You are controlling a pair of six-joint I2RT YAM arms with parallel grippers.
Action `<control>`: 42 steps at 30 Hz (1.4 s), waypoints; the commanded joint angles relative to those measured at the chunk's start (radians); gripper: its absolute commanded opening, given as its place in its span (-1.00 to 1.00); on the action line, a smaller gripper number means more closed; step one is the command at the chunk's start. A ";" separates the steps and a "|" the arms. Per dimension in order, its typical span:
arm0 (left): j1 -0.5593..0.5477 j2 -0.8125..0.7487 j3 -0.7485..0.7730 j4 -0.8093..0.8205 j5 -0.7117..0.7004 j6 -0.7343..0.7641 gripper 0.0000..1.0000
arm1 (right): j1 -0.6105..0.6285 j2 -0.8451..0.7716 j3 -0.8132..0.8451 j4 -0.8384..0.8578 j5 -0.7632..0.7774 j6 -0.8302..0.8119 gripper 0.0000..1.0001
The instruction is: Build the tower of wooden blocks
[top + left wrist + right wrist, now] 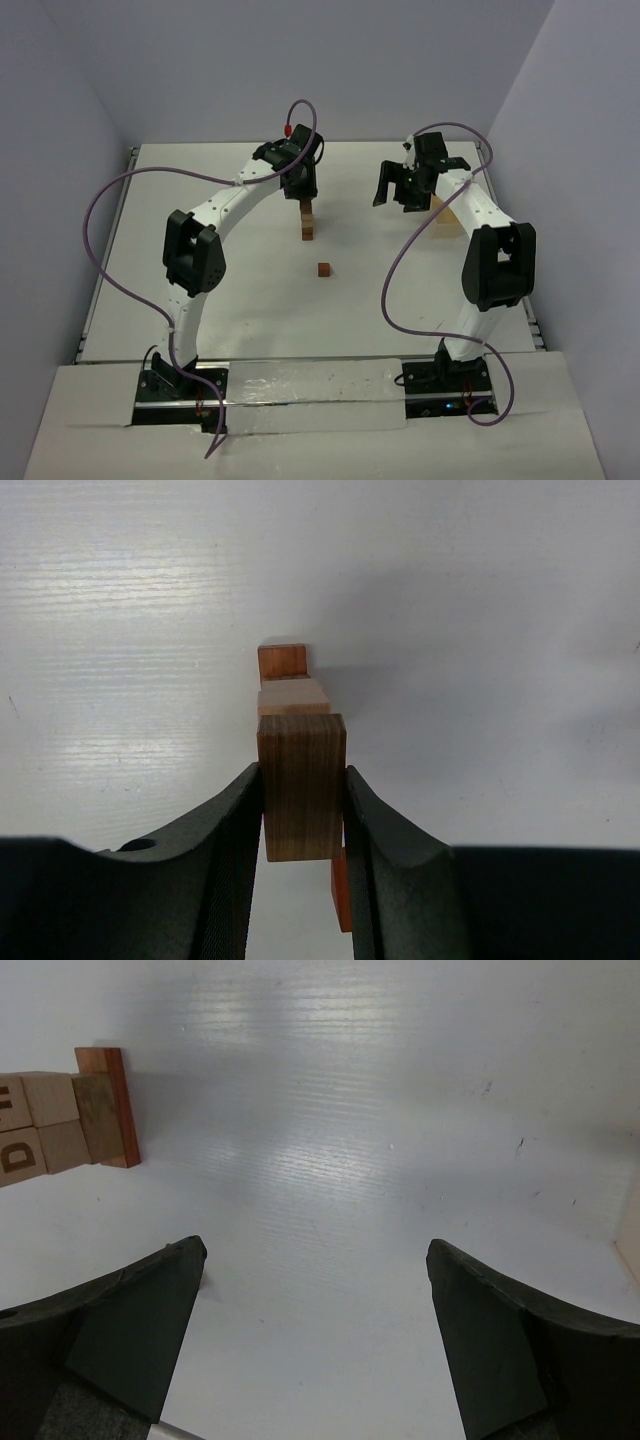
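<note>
The tower (pixel 307 222) is a narrow column of tan and reddish wood blocks at mid-table. My left gripper (pixel 298 183) hangs right over it, shut on a brown block (pixel 302 785). Past that block in the left wrist view lie a tan block (pixel 293 696) and a reddish one (pixel 283 661) of the column; whether the held block touches them I cannot tell. An orange-red piece (pixel 341 890) shows behind the right finger. One loose reddish-brown cube (pixel 324 270) sits in front of the tower. My right gripper (pixel 405 186) (pixel 315 1250) stands open and empty to the tower's right.
A pale wooden tray (pixel 446 216) lies at the back right, partly behind the right arm; its edge (pixel 632 1245) shows in the right wrist view. The tower's blocks (pixel 100 1106) sit at that view's left edge. Purple cables loop over both arms.
</note>
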 commanded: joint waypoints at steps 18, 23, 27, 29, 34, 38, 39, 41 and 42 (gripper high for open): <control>0.005 0.023 0.048 0.006 0.017 0.001 -0.50 | -0.006 0.008 0.045 -0.003 -0.003 0.006 0.99; 0.005 0.024 0.050 0.009 0.029 0.004 -0.26 | -0.008 0.009 0.045 -0.003 -0.004 0.006 0.99; 0.003 0.026 0.050 0.009 0.035 0.007 0.09 | -0.007 0.008 0.046 -0.004 -0.004 0.006 0.99; 0.004 0.025 0.051 0.010 0.035 0.006 0.22 | -0.008 0.008 0.046 -0.005 -0.004 0.007 0.99; 0.004 0.019 0.049 0.010 0.023 0.005 0.37 | -0.008 0.008 0.045 -0.003 -0.005 0.005 0.99; 0.005 0.011 0.050 0.010 0.018 0.011 0.36 | -0.006 0.006 0.044 -0.002 -0.017 0.001 0.99; 0.004 0.004 0.055 0.012 0.020 0.021 0.37 | -0.005 0.004 0.043 0.000 -0.020 0.000 0.99; 0.004 -0.016 0.068 0.012 0.030 0.042 0.40 | 0.000 0.002 0.042 0.002 -0.019 0.001 0.99; 0.005 -0.029 0.070 0.015 0.033 0.052 0.45 | 0.002 0.002 0.042 0.004 -0.018 0.001 0.99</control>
